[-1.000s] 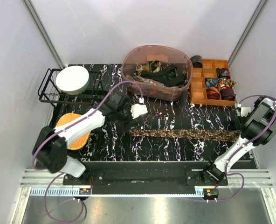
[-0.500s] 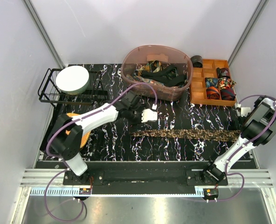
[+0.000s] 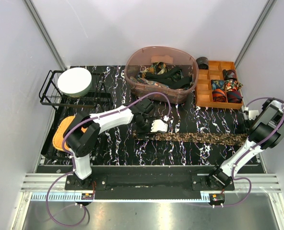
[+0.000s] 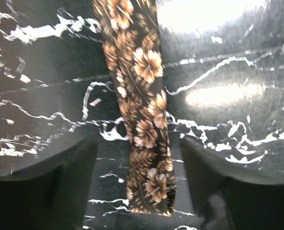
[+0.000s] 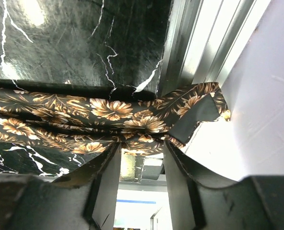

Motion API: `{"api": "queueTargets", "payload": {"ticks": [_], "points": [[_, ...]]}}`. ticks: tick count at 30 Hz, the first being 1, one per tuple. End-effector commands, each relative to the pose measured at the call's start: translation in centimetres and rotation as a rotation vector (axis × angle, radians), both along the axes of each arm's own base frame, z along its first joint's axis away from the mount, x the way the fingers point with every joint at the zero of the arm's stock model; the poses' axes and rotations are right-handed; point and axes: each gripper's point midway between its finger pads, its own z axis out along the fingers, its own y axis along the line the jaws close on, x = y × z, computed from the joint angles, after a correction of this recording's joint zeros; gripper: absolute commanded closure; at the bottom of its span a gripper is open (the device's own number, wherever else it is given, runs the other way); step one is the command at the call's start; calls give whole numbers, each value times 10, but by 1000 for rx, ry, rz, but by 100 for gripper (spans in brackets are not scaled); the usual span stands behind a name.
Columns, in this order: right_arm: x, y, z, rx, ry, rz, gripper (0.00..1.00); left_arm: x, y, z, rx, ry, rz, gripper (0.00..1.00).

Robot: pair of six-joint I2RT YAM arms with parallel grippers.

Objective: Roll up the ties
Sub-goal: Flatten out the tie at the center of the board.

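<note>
**Floral tie flat on the table, both grippers parted**

Top view: a brown floral tie [image 3: 199, 138] lies stretched left to right across the black marbled table [image 3: 108, 143], near its front edge. The left gripper [image 3: 159, 126] hangs just above the tie's narrow left end. The right gripper [image 3: 250, 115] sits at the table's right edge, near the tie's wide end. Behind the tie stand a pink tub [image 3: 132, 64] holding loose ties [image 3: 163, 74] and a wooden tray [image 3: 204, 98] with rolled ties [image 3: 226, 91] in its compartments. A wire rack [image 3: 48, 88] with a white bowl [image 3: 75, 81] is at the far left.

Left wrist view: the tie [image 4: 144, 110] runs up the middle, flat on the table [image 4: 238, 57], with its narrow tip at the bottom. The left gripper [image 4: 139, 160] is wide open: its dark fingers [image 4: 51, 187] stand well to either side of the cloth and hold nothing.

Right wrist view: the wide end of the tie [image 5: 84, 120] lies over the table [image 5: 75, 43] edge, against the metal rail [image 5: 204, 38] by the wall [image 5: 266, 96], with a corner folded back to show dark lining. The right gripper [image 5: 141, 148] is parted, with a clear gap between its fingers [image 5: 103, 182]. The cloth bunches right at the fingertips; whether it touches them I cannot tell.
</note>
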Motion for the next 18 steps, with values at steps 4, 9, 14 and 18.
{"api": "queueTargets", "payload": {"ticks": [4,9,14,18], "points": [[19,-25,-23,-29,-78,-13,49,-1,23,0,59,12,0,59],[20,-23,-22,-22,-83,-15,50,-4,32,2,63,17,20,69],[30,-16,3,23,-138,-42,57,-4,30,0,63,29,29,76],[40,-10,26,54,-198,-53,58,-5,33,-5,79,32,31,82]]}}
